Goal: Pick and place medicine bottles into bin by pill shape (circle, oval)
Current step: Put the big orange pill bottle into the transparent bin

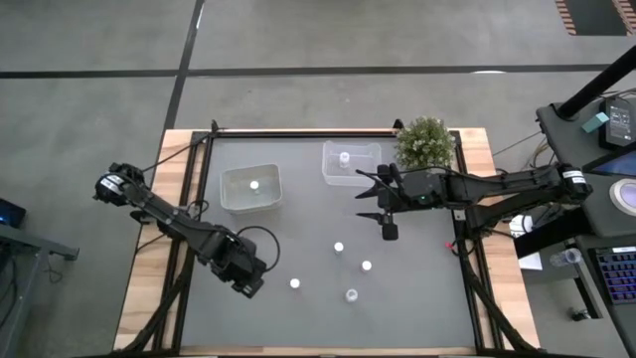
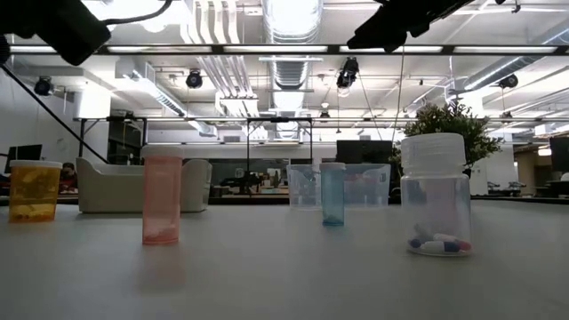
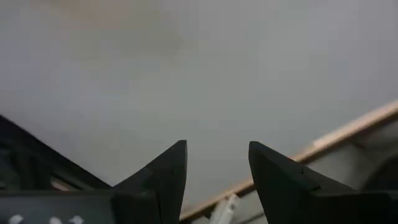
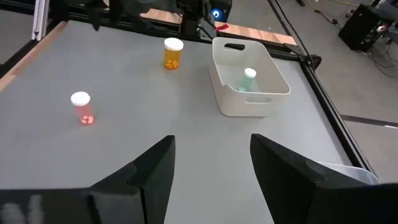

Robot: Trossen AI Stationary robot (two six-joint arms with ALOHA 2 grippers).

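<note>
1. The right tool (image 1: 381,202) hovers right of centre in the high view, just below the clear bin (image 1: 350,175) at upper centre. Its fingers stand apart with nothing between them, as the right wrist view shows.
2. The left tool (image 1: 248,283) moves over the lower left of the counter (image 1: 417,298), its fingers also apart and empty.
3. One bottle already lies in the clear bin, and a second, teal bottle (image 4: 247,79) sits in the white bin (image 1: 231,199) at upper left centre.
4. Four loose bottles stand below centre in the high view. The nearest to the right tool is the white-capped bottle (image 1: 339,247). Beyond it are another (image 1: 366,266), the lowest one (image 1: 351,294), and one further left (image 1: 295,283).
5. The step in hand looks like a fresh pick. A good choice is the nearest bottle, approached from straight above with the fingers either side of the cap.
6. The low view shows capsule-like pills in the clear bottle (image 2: 435,194). Pill shape should be read before a bin is chosen.
7. The bottles are light and upright, so a slow descent and a centred close would avoid tipping one.
</note>
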